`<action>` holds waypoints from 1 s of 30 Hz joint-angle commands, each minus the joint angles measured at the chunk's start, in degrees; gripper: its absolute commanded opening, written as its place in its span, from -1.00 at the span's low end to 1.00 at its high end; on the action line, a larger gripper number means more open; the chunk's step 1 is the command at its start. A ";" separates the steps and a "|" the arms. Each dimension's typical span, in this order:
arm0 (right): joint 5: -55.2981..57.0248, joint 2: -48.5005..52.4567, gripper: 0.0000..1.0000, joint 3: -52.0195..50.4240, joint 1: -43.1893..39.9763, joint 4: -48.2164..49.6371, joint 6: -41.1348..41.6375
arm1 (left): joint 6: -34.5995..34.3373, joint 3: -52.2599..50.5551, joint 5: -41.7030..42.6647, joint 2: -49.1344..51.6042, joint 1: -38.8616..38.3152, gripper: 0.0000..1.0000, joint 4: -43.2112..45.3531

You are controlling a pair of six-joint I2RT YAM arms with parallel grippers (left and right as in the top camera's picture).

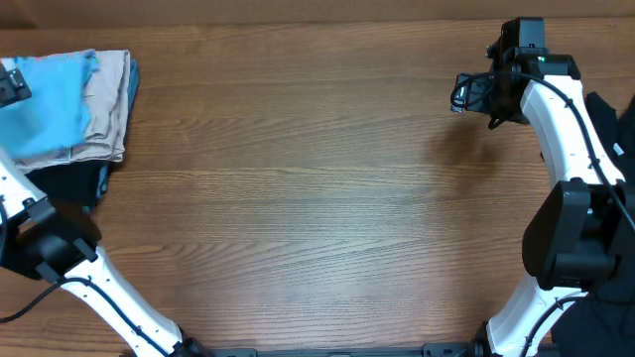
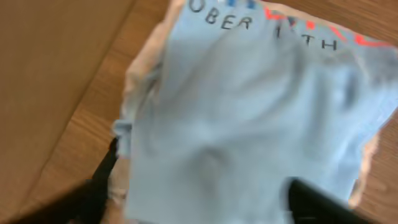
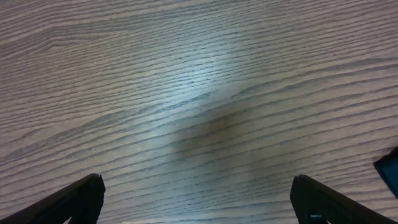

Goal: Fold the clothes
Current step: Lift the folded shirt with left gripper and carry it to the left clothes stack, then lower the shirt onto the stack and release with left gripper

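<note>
Evenly wood-grained table (image 1: 317, 198); light blue T-shirt (image 1: 45, 109) heaped near its far edge

- T-shirt (image 1: 45, 104), far-left corner: cut by the overhead's left edge; blurred in the left wrist view, lettering (image 2: 273, 31) only partly readable.
- black garment (image 1: 69, 183): partly hidden by beige garment (image 1: 111, 109).
- left gripper (image 2: 205, 199), right gripper (image 3: 199, 202): fingertips cut off at the bottom edge.

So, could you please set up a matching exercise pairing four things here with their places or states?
Things: 1 light blue T-shirt; 2 beige garment; 3 black garment; 4 right gripper.
Descriptions: A open, over the table; B lying on top of the other garments; C directly beneath the blue shirt; D peeking out from under the beige one, on the robot's side.
Pairs: 1-B; 2-C; 3-D; 4-A.
</note>
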 commanded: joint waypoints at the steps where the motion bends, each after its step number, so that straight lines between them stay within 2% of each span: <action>1: 0.33 -2.40 1.00 1.38 -0.17 0.17 0.28 | -6.12 0.02 0.79 -2.19 2.21 1.00 0.55; 3: 0.33 -2.40 1.00 1.38 -0.17 0.17 0.28 | -6.60 0.59 14.10 -3.23 2.75 1.00 0.22; 4: 0.33 -2.40 1.00 1.38 -0.17 0.17 0.28 | -6.62 0.59 19.21 -3.34 2.67 0.93 0.61; 5: 0.33 -2.40 1.00 1.38 -0.17 0.15 0.28 | -7.37 0.55 25.97 -3.28 2.47 -0.05 1.46; 6: 0.33 -2.40 1.00 1.38 -0.17 0.15 0.28 | -8.79 0.50 32.79 -2.75 2.16 -0.92 3.02; 10: 0.33 -2.40 1.00 1.38 -0.17 0.17 0.28 | -14.60 0.20 31.32 -1.27 0.39 -0.92 9.97; 14: 0.33 -2.40 1.00 1.38 -0.17 0.15 0.28 | -14.51 0.13 30.64 3.06 -0.94 -0.92 10.08; 17: 0.33 -2.40 1.00 1.38 -0.17 0.15 0.28 | -15.10 0.13 32.72 10.08 -0.85 -0.92 8.68; 21: 0.33 -2.40 1.00 1.38 -0.17 0.17 0.28 | -11.61 0.13 35.67 16.41 -1.14 -0.92 3.06; 23: 0.33 -2.40 1.00 1.38 -0.17 0.17 0.28 | -5.97 0.13 42.32 19.21 -1.27 -0.92 -0.15; 24: 0.33 -2.40 1.00 1.38 -0.17 0.15 0.28 | -4.42 0.13 42.73 20.59 -1.27 -0.92 -1.64; 27: 0.33 -2.40 1.00 1.38 -0.17 0.15 0.28 | -4.07 0.22 42.93 20.20 -0.98 -0.92 -4.22; 30: 0.33 -2.40 1.00 1.38 -0.17 0.15 0.28 | -6.60 1.68 42.82 12.74 -0.22 -0.92 -4.07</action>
